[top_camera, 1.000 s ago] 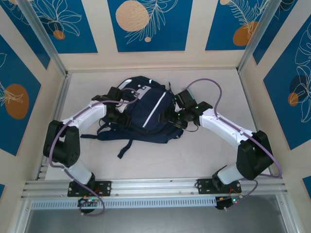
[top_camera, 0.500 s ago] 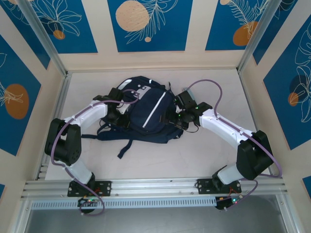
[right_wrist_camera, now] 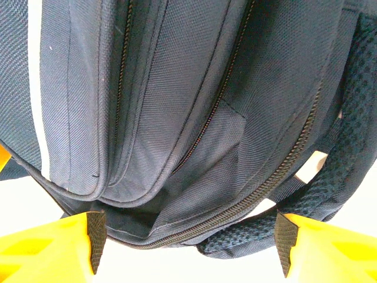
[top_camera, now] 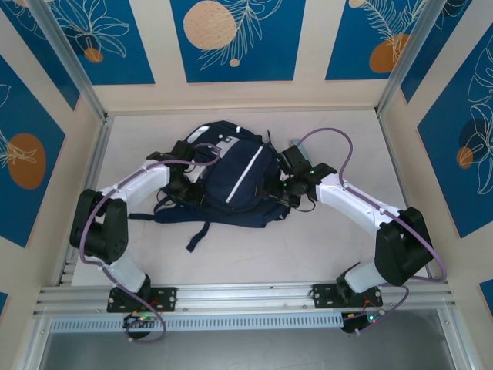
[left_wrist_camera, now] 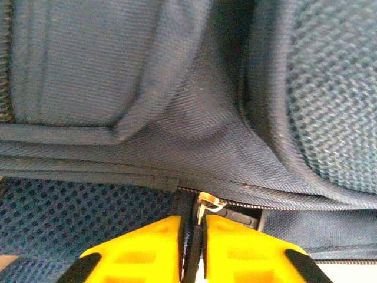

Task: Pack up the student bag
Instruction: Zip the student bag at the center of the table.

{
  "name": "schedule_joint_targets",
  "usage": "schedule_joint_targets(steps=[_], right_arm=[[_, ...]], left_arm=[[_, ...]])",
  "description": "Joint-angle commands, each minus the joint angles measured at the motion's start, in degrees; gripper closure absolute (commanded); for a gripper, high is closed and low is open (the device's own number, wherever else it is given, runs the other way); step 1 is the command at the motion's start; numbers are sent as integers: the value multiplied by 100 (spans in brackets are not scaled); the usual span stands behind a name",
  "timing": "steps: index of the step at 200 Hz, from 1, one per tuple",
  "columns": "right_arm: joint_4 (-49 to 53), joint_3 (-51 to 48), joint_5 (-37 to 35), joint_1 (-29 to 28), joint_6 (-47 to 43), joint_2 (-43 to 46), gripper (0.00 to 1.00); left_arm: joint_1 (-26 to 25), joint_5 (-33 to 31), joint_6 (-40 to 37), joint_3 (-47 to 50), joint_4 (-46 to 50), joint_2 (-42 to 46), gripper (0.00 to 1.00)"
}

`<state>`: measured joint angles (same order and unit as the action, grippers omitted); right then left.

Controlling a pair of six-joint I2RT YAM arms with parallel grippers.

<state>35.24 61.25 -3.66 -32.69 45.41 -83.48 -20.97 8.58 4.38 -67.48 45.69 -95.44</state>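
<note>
The student bag (top_camera: 240,179), dark navy with a white stripe, lies flat in the middle of the table. At its left side my left gripper (top_camera: 192,190) presses in. In the left wrist view the yellow fingers (left_wrist_camera: 153,247) stand nearly together, and my left gripper (left_wrist_camera: 192,230) is shut on the dark zipper pull under its brass ring (left_wrist_camera: 207,203), at the end of a zip line. At the bag's right side my right gripper (top_camera: 275,190) stands open. Its jaws are spread wide on either side of the bag's zipped edge (right_wrist_camera: 194,227), not pinching it.
Loose dark straps (top_camera: 197,233) trail from the bag toward the near edge. A mesh shoulder strap (right_wrist_camera: 353,135) lies under the bag by my right fingers. Patterned walls close in the table at the back and both sides; a metal rail (top_camera: 246,294) runs along the front.
My left gripper has closed from open onto the zipper pull. The right arm has stayed almost where it was, still open.
</note>
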Motion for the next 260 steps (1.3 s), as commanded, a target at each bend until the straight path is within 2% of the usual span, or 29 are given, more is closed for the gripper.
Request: schedule_joint_targets(steps=[1, 18, 52, 99, 124, 179, 208, 260], right_arm=[[79, -43, -63, -60, 108, -10, 23], [34, -19, 115, -57, 104, -117, 23], [-113, 305, 928, -3, -47, -703, 24], [-722, 431, 1497, -36, 268, -1220, 28], [-1210, 363, 1812, -67, 548, -1341, 32], [-1938, 315, 1917, -210, 968, -1464, 37], [-2105, 304, 1866, -297, 1091, -1480, 38], [-2207, 207, 1704, -388, 1206, -1435, 39]], left_arm=[[58, -126, 27, 87, 263, 159, 92], [58, -151, 77, 60, 299, 279, 100], [35, -83, 218, 30, 309, 696, 100], [-52, 200, 461, 301, 91, 1226, 100], [-121, 147, 736, 474, 16, 1336, 100], [-659, 425, 1402, 881, -635, 1677, 100], [-1047, 388, 1650, 984, -788, 1633, 100], [-1743, 652, 2350, 863, -1745, 1357, 100]])
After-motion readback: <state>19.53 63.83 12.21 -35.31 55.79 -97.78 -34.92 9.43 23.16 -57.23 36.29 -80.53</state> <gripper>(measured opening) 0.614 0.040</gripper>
